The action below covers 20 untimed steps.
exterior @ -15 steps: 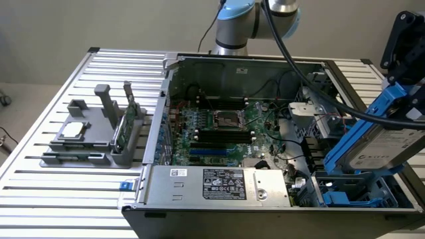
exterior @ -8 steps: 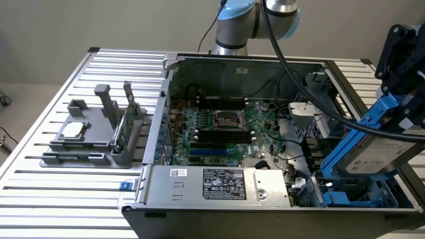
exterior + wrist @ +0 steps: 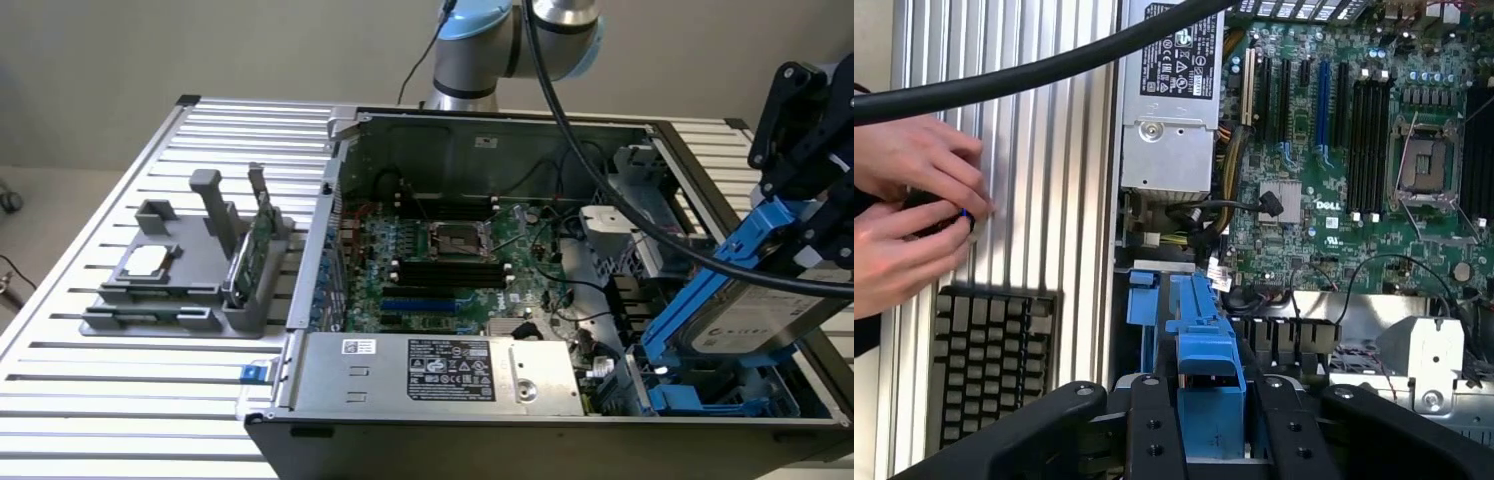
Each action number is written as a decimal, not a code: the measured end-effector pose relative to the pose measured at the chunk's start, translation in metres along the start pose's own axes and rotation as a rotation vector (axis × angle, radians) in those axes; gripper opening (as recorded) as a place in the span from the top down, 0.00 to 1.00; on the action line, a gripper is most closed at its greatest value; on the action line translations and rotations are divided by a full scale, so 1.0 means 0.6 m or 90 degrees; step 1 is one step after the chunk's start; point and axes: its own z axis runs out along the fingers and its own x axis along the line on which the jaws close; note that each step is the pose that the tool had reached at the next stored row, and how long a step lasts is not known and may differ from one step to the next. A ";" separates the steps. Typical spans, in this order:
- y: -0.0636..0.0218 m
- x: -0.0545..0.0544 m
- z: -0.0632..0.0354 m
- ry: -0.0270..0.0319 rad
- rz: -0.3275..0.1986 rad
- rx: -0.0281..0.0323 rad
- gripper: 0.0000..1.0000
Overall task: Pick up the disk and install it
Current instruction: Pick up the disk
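The disk [image 3: 755, 322], silver-grey with a printed label and a blue carrier [image 3: 731, 262] around it, hangs tilted at the exterior view's right. It sits over the blue drive bay [image 3: 694, 398] in the front right corner of the open computer case [image 3: 334, 180]. My gripper [image 3: 817, 225] holds it from above, shut on the carrier's upper end. In the wrist view the blue carrier [image 3: 1204, 345] sits between the two black fingers [image 3: 1154, 430] of the gripper [image 3: 1206, 425], pointing toward the bay's blue rails [image 3: 1143, 300].
Inside the case lie the motherboard [image 3: 454, 250] and a silver power supply [image 3: 427, 370]. A black cable [image 3: 614, 180] runs down to my wrist. A grey fixture [image 3: 174, 285] with a chip and a green card stands at the left. A person's hands [image 3: 909, 210] and a keyboard [image 3: 984, 365] are beside the case.
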 end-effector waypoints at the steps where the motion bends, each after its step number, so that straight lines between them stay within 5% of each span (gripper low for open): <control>1: 0.000 0.000 0.000 0.0000 0.000 0.0000 0.67; 20: -0.001 0.000 0.018 0.0023 0.001 0.0041 0.67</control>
